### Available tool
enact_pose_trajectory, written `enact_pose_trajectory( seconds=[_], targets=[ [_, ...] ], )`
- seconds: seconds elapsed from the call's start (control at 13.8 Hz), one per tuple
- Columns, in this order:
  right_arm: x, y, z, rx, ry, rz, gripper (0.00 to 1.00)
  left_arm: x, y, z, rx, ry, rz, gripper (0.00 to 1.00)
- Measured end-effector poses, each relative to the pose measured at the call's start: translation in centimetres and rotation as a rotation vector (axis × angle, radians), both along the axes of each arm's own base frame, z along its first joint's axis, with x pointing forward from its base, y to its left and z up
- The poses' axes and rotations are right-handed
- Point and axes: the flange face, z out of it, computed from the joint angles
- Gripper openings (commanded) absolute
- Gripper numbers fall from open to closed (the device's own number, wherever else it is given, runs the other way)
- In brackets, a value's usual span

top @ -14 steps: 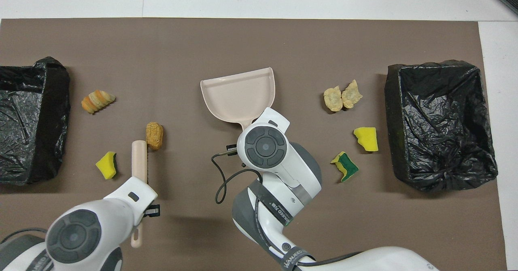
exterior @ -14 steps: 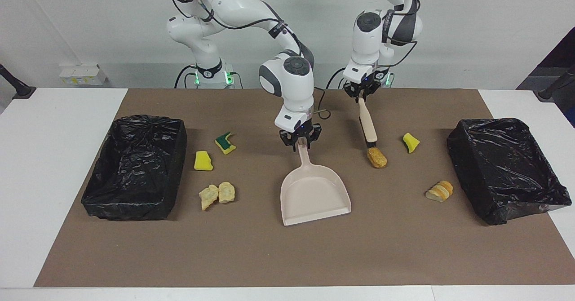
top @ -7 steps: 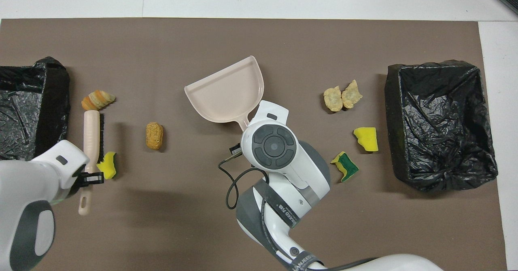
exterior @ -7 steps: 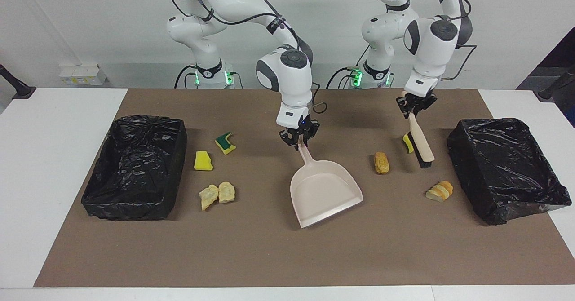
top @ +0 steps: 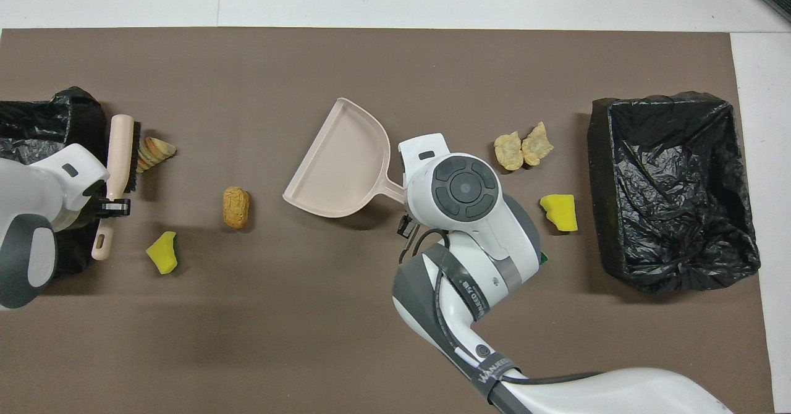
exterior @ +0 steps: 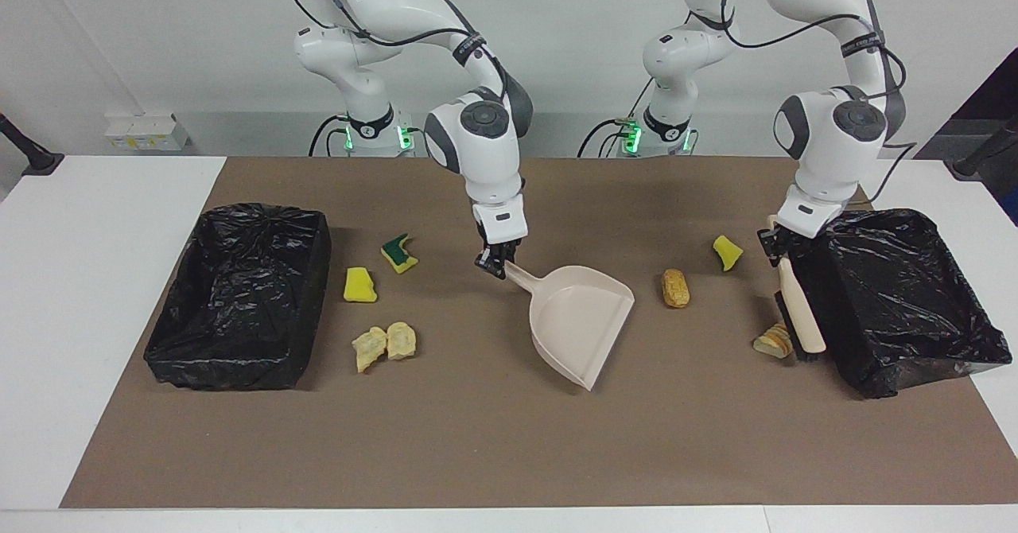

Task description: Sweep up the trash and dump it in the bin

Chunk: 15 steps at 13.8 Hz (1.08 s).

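Beside left hand (exterior: 778, 248) brush (exterior: 798, 315): striped chunk (exterior: 770, 342) touching bristles.

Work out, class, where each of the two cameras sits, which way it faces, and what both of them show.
Facing view: high across the table, looking at the robots; most of both arms and both bases show, right gripper holding the dustpan, left gripper holding the brush.
Overhead view: high above the robots' end, looking steeply down and forward; only wrists and forearms show.
Shared: dustpan, brush, both black-lined bins, the scraps, seen half a turn apart.
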Motion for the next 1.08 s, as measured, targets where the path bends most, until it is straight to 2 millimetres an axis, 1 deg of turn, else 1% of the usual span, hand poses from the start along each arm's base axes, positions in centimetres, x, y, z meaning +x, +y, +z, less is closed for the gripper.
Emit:
enact_pose_trajectory(
  seconds=[0.07, 0.14, 0.22, 0.29, 0.36, 0.51, 0.58, 0.65, 0.72, 0.8, 0.87, 0.94, 1.01, 1.08],
  targets=[
    [0.2, -0.4, -0.1, -0.007, 0.0, 0.051, 0.0, 0.5, -0.1, -0.7, -0.01, 0.01, -0.011, 0.0],
    [0.3, -0.6, -0.1, -0.011, -0.002, 0.088, 0.0, 0.6, -0.6, -1.3, -0.016, 0.022, -0.023, 0.0],
    [0.3, -0.6, -0.1, -0.015, -0.003, 0.114, 0.0, 0.5, -1.7, -1.8, -0.02, 0.034, -0.041, 0.0],
    [0.3, -0.7, -0.1, -0.02, -0.001, 0.141, 0.0, 0.3, -3.3, -2.0, -0.026, 0.051, -0.059, 0.0],
    [0.2, -0.7, -0.2, -0.027, 0.004, 0.176, 0.0, -0.1, -5.4, -2.1, -0.035, 0.078, -0.072, 0.0],
    [0.0, -0.9, -0.5, -0.047, 0.027, 0.241, 0.0, -1.2, -10.3, -2.0, -0.032, 0.132, -0.085, 0.0],
    [-0.1, -0.9, -0.6, -0.054, 0.033, 0.268, 0.0, -1.9, -12.7, -1.6, -0.021, 0.147, -0.081, 0.0],
    [-0.2, -1.0, -0.7, -0.058, 0.036, 0.29, 0.0, -2.7, -14.5, -0.9, -0.015, 0.159, -0.071, 0.0],
    [-0.2, -1.0, -0.7, -0.063, 0.038, 0.314, 0.0, -3.4, -15.5, 0.3, -0.021, 0.173, -0.056, 0.0],
    [-0.2, -1.1, -0.7, -0.068, 0.041, 0.342, 0.0, -4.0, -15.7, 1.8, -0.03, 0.179, -0.033, 0.0],
    [-0.1, -1.2, -0.7, -0.071, 0.042, 0.364, 0.0, -4.7, -15.5, 3.3, -0.03, 0.185, 0.008, 0.0],
    [0.0, -1.4, -0.7, -0.072, 0.041, 0.377, 0.0, -5.6, -15.2, 4.6, -0.017, 0.197, 0.085, 0.0],
    [0.0, -1.5, -0.7, -0.074, 0.04, 0.385, 0.0, -6.5, -14.8, 5.4, 0.001, 0.202, 0.191, 0.0],
    [0.1, -1.5, -0.6, -0.075, 0.039, 0.396, 0.0, -7.1, -14.5, 5.6, 0.018, 0.203, 0.299, 0.0]
  ],
)
